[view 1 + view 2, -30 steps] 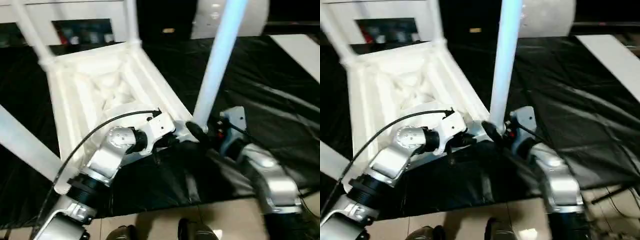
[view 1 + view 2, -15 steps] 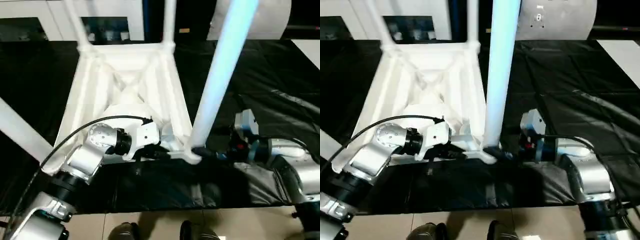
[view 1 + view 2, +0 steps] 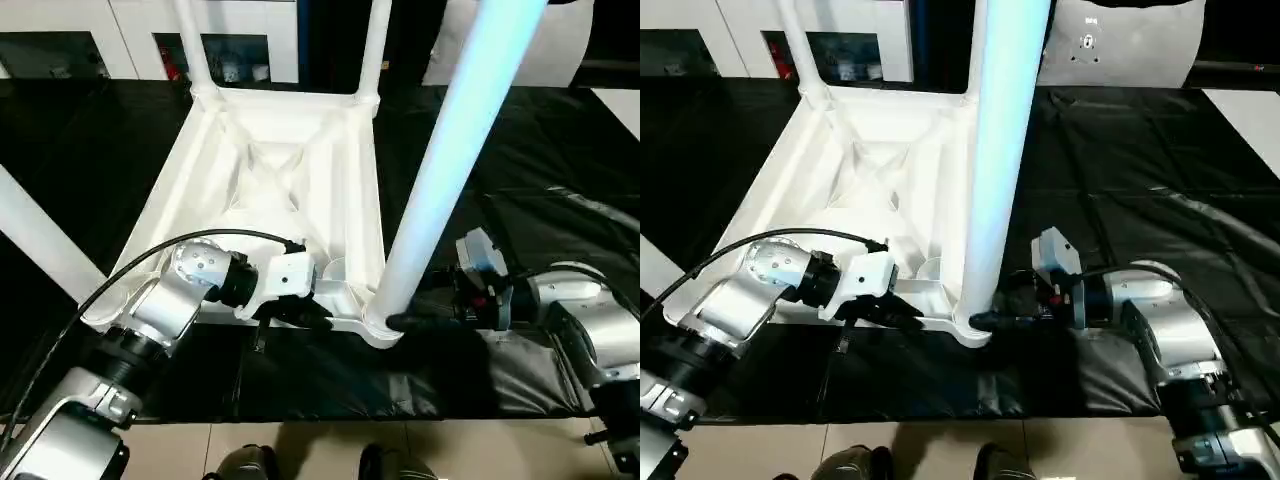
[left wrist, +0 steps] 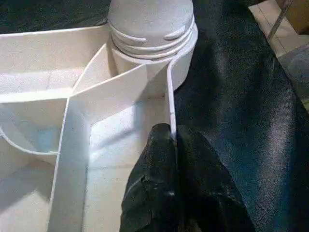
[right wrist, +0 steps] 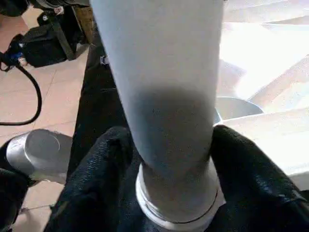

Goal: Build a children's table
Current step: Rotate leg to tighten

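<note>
The children's table top lies upside down on the black padded surface, ribs showing. Legs stand in its two far corners, and a third leg leans out at the near left. A fourth leg stands in the near right corner socket. My right gripper is shut on this leg's base, with a finger on each side of the tube. My left gripper is shut on the top's thin near rim wall, just beside that socket.
The padded surface's front edge runs just below both grippers, with tiled floor and a person's shoes beyond it. White cabinets stand behind. A black bag and cable lie on the floor.
The camera has shifted, so the table now looks squarer. My right gripper's fingers have closed in on the leg's base. The left gripper has stayed on the rim.
</note>
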Controlling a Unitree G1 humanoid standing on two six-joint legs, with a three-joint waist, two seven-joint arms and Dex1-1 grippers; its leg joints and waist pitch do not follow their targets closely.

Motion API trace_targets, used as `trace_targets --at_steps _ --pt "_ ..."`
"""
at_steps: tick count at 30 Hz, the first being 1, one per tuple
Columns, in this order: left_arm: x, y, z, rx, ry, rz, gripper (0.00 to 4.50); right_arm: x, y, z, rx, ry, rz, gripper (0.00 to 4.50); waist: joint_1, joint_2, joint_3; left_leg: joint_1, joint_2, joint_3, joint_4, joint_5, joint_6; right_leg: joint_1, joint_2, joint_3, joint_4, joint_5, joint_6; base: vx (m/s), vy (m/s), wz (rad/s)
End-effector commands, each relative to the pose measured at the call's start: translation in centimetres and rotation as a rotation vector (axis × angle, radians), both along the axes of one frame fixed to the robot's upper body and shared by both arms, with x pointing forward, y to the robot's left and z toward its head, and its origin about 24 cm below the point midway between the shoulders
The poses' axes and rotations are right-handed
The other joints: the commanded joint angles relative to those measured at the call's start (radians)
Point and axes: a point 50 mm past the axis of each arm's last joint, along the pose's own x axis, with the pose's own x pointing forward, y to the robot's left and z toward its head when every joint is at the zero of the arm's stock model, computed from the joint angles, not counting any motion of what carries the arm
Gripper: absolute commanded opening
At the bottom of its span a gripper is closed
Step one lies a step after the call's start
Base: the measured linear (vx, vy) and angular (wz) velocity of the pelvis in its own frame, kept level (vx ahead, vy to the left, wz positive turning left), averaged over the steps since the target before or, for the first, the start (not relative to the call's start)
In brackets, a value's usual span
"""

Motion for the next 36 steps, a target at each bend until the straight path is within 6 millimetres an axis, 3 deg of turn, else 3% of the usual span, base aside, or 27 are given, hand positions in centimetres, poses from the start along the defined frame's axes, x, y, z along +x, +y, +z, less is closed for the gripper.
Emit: trace_targets --at_steps 1,5,10,13,15,16,17,18,19,20,21,22,24,25,26,27,28,29,30,31,32,33,34,35,36 --pt "-0.3 -0.5 -0.4 0.050 0.009 -0.059 0.00 -0.1 0.3 0.0 -0.006 0.002 0.039 2.54 -0.005 -0.016 -0.078 0.024 0.094 -0.036 -0.076 -0.170 0.086 0.049 -0.079 0.064 -0.058 -0.294 -0.249 0.000 0.000 0.00" --pt "-0.2 -0.5 -0.5 0.047 0.011 -0.052 0.00 -0.4 0.5 0.0 0.014 0.026 0.068 2.11 -0.004 -0.017 -0.077 0.024 0.095 -0.035 -0.076 -0.168 0.085 0.048 -0.078 0.064 -0.059 -0.296 -0.247 0.000 0.000 0.00" --pt "-0.2 -0.7 -0.4 0.010 0.038 0.000 0.00 -1.2 1.0 -0.2 0.058 0.067 0.075 1.93 -0.001 -0.013 -0.077 0.024 0.096 -0.034 -0.076 -0.152 0.092 0.048 -0.078 0.065 -0.057 -0.277 -0.252 0.000 0.000 0.00" --pt "0.0 -1.8 -0.1 -0.057 0.066 0.088 0.00 -1.5 2.5 -0.8 0.078 0.078 -0.025 1.92 0.003 -0.014 -0.076 0.026 0.099 -0.035 -0.080 -0.144 0.085 0.047 -0.078 0.067 -0.056 -0.264 -0.252 0.000 0.000 0.00" --pt "0.1 -2.8 0.1 -0.101 0.072 0.152 0.00 -1.4 3.9 -1.5 0.063 0.063 -0.138 1.91 -0.003 -0.013 -0.070 0.024 0.096 -0.037 -0.083 -0.185 0.064 0.045 -0.079 0.066 -0.063 -0.327 -0.239 0.000 0.000 0.00" --pt "0.0 -3.6 0.2 -0.128 0.078 0.187 0.00 -1.3 4.9 -1.8 0.061 0.070 -0.215 1.91 -0.006 -0.015 -0.069 0.023 0.092 -0.039 -0.083 -0.207 0.055 0.044 -0.080 0.064 -0.069 -0.370 -0.227 0.000 0.000 0.00" --pt "0.0 -4.1 0.2 -0.144 0.076 0.212 0.00 -1.2 5.7 -1.9 0.074 0.067 -0.263 1.91 -0.021 -0.015 -0.059 0.024 0.090 -0.046 -0.087 -0.274 0.012 0.039 -0.081 0.062 -0.082 -0.497 -0.189 0.000 0.000 0.00" --pt "0.1 -4.4 0.2 -0.153 0.074 0.232 0.00 -1.1 6.3 -1.9 0.090 0.071 -0.299 1.91 -0.027 -0.017 -0.058 0.022 0.086 -0.050 -0.088 -0.302 0.005 0.041 -0.082 0.057 -0.089 -0.556 -0.168 0.000 0.000 0.00" --pt "0.0 -5.2 0.2 -0.170 0.075 0.262 0.00 -0.9 7.6 -1.9 0.112 0.085 -0.379 1.91 -0.037 -0.013 -0.054 0.026 0.085 -0.057 -0.089 -0.348 -0.016 0.037 -0.083 0.054 -0.096 -0.638 -0.131 -0.054 0.010 -0.10" --pt "0.0 -5.4 0.2 -0.175 0.076 0.272 0.00 -0.7 7.9 -1.9 0.113 0.082 -0.407 1.90 -0.060 -0.017 -0.046 0.029 0.078 -0.066 -0.086 -0.427 -0.033 0.029 -0.082 0.041 -0.114 -0.748 -0.079 -0.055 0.015 -0.10" --pt "0.1 -5.7 0.3 -0.184 0.075 0.291 0.00 -0.6 8.2 -1.9 0.115 0.085 -0.440 1.90 -0.060 -0.017 -0.046 0.029 0.078 -0.066 -0.086 -0.427 -0.033 0.029 -0.082 0.041 -0.114 -0.748 -0.079 -0.055 0.015 -0.10" --pt "0.2 -6.1 0.4 -0.200 0.070 0.329 0.00 -0.4 8.8 -1.8 0.121 0.097 -0.500 1.89 -0.071 -0.012 -0.045 0.035 0.078 -0.071 -0.086 -0.465 -0.041 0.026 -0.081 0.035 -0.122 -0.776 -0.056 0.000 0.000 0.00" --pt "0.4 -6.4 0.6 -0.211 0.066 0.361 0.00 -0.2 9.2 -1.8 0.123 0.099 -0.564 1.89 -0.085 -0.003 -0.042 0.038 0.078 -0.080 -0.089 -0.519 -0.049 0.027 -0.080 0.020 -0.134 -0.785 -0.036 0.000 0.000 0.00" --pt "0.9 -7.2 1.0 -0.239 0.045 0.436 0.00 0.6 9.9 -1.7 0.136 0.111 -0.723 1.89 -0.096 0.005 -0.038 0.043 0.080 -0.086 -0.091 -0.564 -0.062 0.025 -0.076 0.011 -0.138 -0.769 -0.032 0.000 0.000 0.00" --pt "1.1 -7.5 1.2 -0.246 0.037 0.464 0.00 0.9 10.2 -1.6 0.146 0.118 -0.783 1.89 -0.111 0.015 -0.035 0.055 0.083 -0.095 -0.096 -0.642 -0.083 0.022 -0.069 -0.009 -0.143 -0.733 -0.037 0.000 0.000 0.00" --pt "1.1 -8.0 1.4 -0.255 0.028 0.484 0.00 1.2 10.8 -1.2 0.191 0.128 -0.826 1.89 -0.125 0.016 -0.036 0.034 0.093 -0.110 -0.116 -0.697 -0.093 0.056 -0.067 -0.021 -0.122 -0.657 -0.031 0.000 0.000 0.00" --pt "1.1 -8.1 1.4 -0.257 0.026 0.486 0.00 1.2 10.9 -1.1 0.202 0.130 -0.831 1.89 -0.129 0.020 -0.034 0.024 0.101 -0.114 -0.133 -0.733 -0.100 0.065 -0.062 -0.017 -0.102 -0.601 -0.038 0.000 0.000 0.00" --pt "1.1 -8.2 1.5 -0.259 0.025 0.488 0.00 1.2 10.9 -0.9 0.215 0.126 -0.835 2.24 -0.127 0.024 -0.035 0.023 0.111 -0.112 -0.156 -0.780 -0.112 0.068 -0.056 0.002 -0.066 -0.489 -0.059 0.000 0.000 0.00" --pt "1.1 -8.2 1.5 -0.260 0.021 0.488 0.00 1.2 10.9 -0.8 0.217 0.104 -0.840 2.24 -0.127 0.014 -0.034 0.045 0.090 -0.094 -0.137 -0.769 -0.116 0.033 -0.063 0.018 -0.094 -0.520 -0.074 0.000 0.000 0.00" --pt "1.1 -8.2 1.5 -0.260 0.021 0.489 0.00 1.2 10.9 -0.7 0.217 0.101 -0.841 2.59 -0.129 0.006 -0.036 0.050 0.074 -0.091 -0.116 -0.721 -0.106 0.023 -0.080 0.023 -0.115 -0.592 -0.074 0.000 0.000 0.00" --pt "1.1 -8.1 1.4 -0.255 0.016 0.489 0.00 1.1 10.6 -0.7 0.213 0.090 -0.832 2.62 -0.123 0.000 -0.038 0.038 0.059 -0.089 -0.087 -0.578 -0.062 0.027 -0.110 0.032 -0.138 -0.727 -0.058 0.000 0.000 0.00" --pt "1.1 -7.9 1.4 -0.248 0.008 0.487 0.00 1.1 10.3 -0.9 0.203 0.087 -0.830 2.65 -0.121 0.004 -0.035 0.027 0.059 -0.090 -0.083 -0.516 -0.041 0.034 -0.117 0.035 -0.141 -0.759 -0.049 0.000 0.000 0.00" --pt "1.2 -7.5 1.3 -0.237 0.000 0.482 0.00 1.1 9.8 -1.0 0.193 0.074 -0.829 2.73 -0.114 0.002 -0.038 0.019 0.066 -0.089 -0.086 -0.439 -0.019 0.036 -0.113 0.039 -0.141 -0.744 -0.046 0.000 0.000 0.00" --pt "1.2 -7.1 1.2 -0.222 -0.009 0.476 0.00 1.1 9.1 -1.2 0.178 0.057 -0.821 2.87 -0.113 0.005 -0.040 0.018 0.080 -0.088 -0.098 -0.425 -0.016 0.035 -0.093 0.038 -0.125 -0.623 -0.080 0.000 0.000 0.00" --pt "1.2 -6.8 1.1 -0.211 -0.020 0.465 0.00 1.0 8.5 -1.3 0.165 0.043 -0.815 3.01 -0.113 0.005 -0.040 0.018 0.080 -0.088 -0.098 -0.425 -0.016 0.035 -0.093 0.038 -0.125 -0.623 -0.080 0.000 0.000 0.00"
